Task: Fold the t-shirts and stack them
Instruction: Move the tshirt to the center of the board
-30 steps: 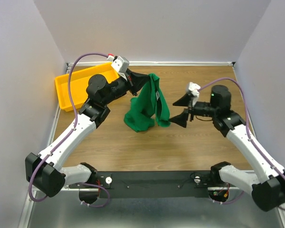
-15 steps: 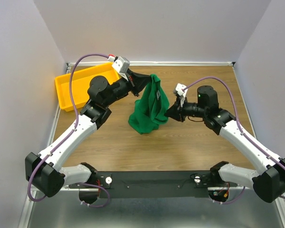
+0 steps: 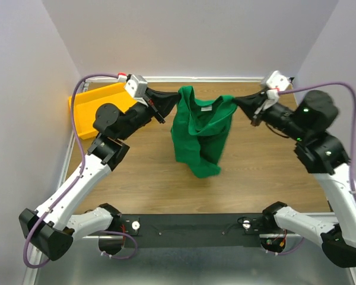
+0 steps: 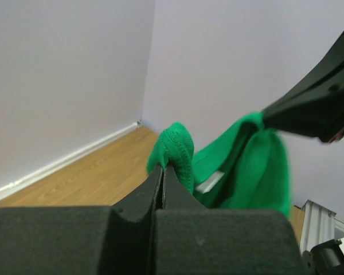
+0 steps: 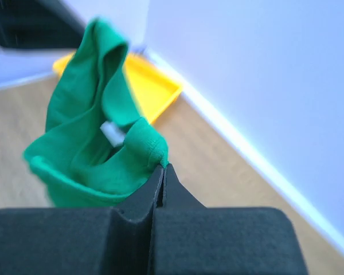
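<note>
1. Holding the green t-shirt [image 3: 199,133] up between both arms, I see it hanging in loose folds over the wooden table [image 3: 255,178].
2. My left gripper [image 3: 177,97] is clamped on one shoulder edge, with cloth pinched between the jaws.
3. My right gripper [image 3: 236,102] pinches the opposite shoulder the same way.
4. A yellow tray [image 3: 89,104] sits in the far left corner, partly behind my left arm.

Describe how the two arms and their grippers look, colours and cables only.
Both arms, left arm and right arm, have white links with black joints. A purple cable loops along each. The left gripper and right gripper have black tapered fingers, with a small white wrist camera behind them.
</note>
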`<state>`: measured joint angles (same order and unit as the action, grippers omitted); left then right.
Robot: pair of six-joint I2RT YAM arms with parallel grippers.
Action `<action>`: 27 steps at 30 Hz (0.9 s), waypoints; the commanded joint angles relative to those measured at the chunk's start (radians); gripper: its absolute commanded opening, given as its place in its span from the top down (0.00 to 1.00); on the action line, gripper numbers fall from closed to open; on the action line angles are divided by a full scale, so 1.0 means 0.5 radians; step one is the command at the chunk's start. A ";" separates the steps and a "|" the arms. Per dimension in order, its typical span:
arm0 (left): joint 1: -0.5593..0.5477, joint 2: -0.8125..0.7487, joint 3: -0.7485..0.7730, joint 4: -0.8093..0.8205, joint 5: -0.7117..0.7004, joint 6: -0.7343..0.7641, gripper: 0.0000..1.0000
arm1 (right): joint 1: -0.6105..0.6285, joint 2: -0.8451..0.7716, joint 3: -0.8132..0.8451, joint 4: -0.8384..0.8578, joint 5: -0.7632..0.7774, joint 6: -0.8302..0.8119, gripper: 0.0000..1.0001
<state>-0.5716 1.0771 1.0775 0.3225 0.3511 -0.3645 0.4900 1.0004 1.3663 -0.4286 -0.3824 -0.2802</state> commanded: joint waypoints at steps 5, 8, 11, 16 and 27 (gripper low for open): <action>-0.013 -0.209 0.079 0.375 0.306 0.063 1.00 | 0.008 0.039 0.788 -0.333 0.130 0.011 0.99; -0.016 -0.298 0.085 0.587 0.435 -0.013 1.00 | -0.059 0.067 1.111 -0.382 -0.038 0.066 0.99; -0.016 -0.335 0.115 0.610 0.433 -0.032 1.00 | -0.075 0.049 1.198 -0.407 -0.103 0.121 0.99; -0.016 -0.408 0.085 0.576 0.402 0.005 1.00 | -0.078 -0.028 1.109 -0.431 -0.082 0.103 0.99; -0.016 -0.580 0.266 0.438 0.243 0.075 1.00 | -0.081 -0.068 0.870 -0.499 -0.899 0.131 0.99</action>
<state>-0.5823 0.8375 1.1584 0.5381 0.5316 -0.3588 0.4587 0.9752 1.8767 -0.6598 -0.5488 -0.2363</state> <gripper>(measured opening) 0.008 0.006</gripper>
